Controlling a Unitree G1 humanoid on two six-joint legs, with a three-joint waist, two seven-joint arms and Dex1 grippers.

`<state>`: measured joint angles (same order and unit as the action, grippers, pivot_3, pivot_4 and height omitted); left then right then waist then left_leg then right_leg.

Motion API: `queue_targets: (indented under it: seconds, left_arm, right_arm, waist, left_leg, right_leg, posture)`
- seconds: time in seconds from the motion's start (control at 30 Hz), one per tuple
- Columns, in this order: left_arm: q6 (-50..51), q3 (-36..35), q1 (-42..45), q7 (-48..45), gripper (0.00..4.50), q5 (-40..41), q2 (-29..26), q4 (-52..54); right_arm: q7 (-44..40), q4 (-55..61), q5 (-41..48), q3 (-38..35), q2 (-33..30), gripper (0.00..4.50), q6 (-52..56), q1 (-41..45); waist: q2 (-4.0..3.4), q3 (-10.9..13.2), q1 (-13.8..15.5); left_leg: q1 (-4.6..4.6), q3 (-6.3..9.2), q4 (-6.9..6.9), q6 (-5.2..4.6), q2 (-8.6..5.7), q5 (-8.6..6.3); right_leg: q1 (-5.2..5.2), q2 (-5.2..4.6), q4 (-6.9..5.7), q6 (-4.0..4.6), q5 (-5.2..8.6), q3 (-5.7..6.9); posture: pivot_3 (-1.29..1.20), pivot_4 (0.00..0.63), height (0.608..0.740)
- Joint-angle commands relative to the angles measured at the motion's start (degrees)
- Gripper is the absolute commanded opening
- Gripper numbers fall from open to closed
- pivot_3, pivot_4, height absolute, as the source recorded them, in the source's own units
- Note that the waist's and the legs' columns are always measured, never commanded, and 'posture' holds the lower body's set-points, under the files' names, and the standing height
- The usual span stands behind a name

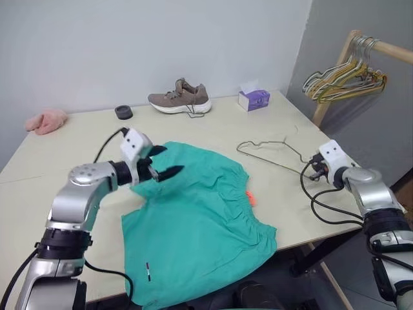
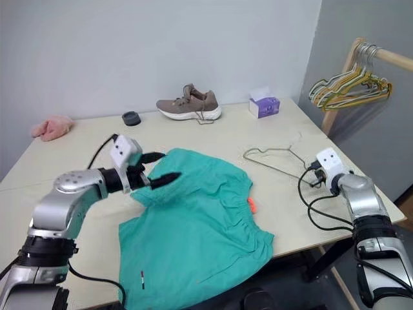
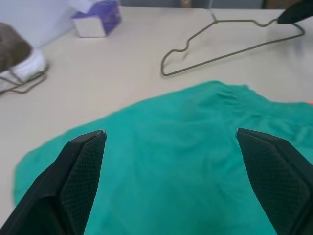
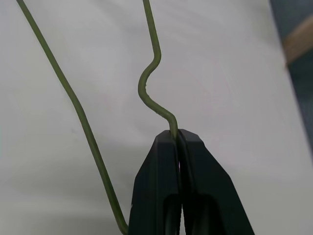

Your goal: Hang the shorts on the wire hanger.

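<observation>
Wire hanger (image 4: 155, 54) pinched in closed right gripper (image 4: 177, 134), left gripper (image 3: 171, 134) spread wide above shorts (image 1: 200, 219)

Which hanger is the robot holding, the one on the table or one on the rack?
The thin olive wire hanger lying on the table. The right gripper pinches its corner; the coloured hangers hang bunched on the rail, untouched.

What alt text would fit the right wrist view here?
The right end effector is shut on the wire hanger, pinching the thin olive wire at a corner bend just past a small kink. The hanger's other side runs diagonally over the pale table.
</observation>
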<state>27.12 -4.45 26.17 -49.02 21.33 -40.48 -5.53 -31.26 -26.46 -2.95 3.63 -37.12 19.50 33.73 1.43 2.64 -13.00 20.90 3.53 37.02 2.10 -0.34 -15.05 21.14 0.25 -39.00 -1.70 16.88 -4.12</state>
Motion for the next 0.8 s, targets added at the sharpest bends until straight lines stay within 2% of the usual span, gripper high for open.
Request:
queue_targets:
  seconds: [0.03,0.2,0.53,0.8]
  left_arm:
    - [1.7,-3.5,3.2,0.7,4.48,1.2,-0.9,-3.1]
    - [6.8,-4.7,4.5,-2.6,4.48,4.3,-1.8,-4.5]
    - [10.8,-0.3,3.2,-11.9,4.48,5.3,-4.6,-2.2]
    - [14.5,4.5,-1.8,-21.1,4.48,7.5,-7.7,4.3]
  right_arm:
    - [-0.7,7.1,-1.3,0.6,-0.6,0.00,-4.0,0.7]
    - [-3.4,13.8,-1.5,2.3,0.1,0.00,-6.3,1.3]
    - [-12.3,28.1,-1.3,8.0,0.8,0.00,-14.7,-0.2]
    - [-14.6,31.9,-2.2,9.7,2.3,0.00,-17.1,1.2]
  waist:
    - [-0.01,0.0,0.0]
    - [-0.01,0.0,0.0]
    - [-0.04,0.0,0.0]
    - [-0.05,0.0,-0.1]
  left_leg:
    - [0.03,0.00,0.00,0.00,-0.01,0.00]
    - [0.04,0.01,-0.01,0.00,-0.05,0.00]
    - [0.03,0.10,-0.02,0.00,-0.07,0.00]
    - [0.03,0.09,-0.02,0.00,-0.06,0.00]
  right_leg:
    - [0.03,-0.06,0.00,0.00,0.00,0.02]
    - [0.04,-0.16,0.01,0.00,0.00,0.03]
    - [0.04,-0.19,-0.01,0.00,0.00,0.10]
    - [0.05,-0.20,-0.01,0.00,0.00,0.09]
  posture:
    - [-0.23,0.000,0.740]
    - [-0.23,0.000,0.740]
    - [-0.23,0.000,0.740]
    - [-0.24,0.000,0.740]
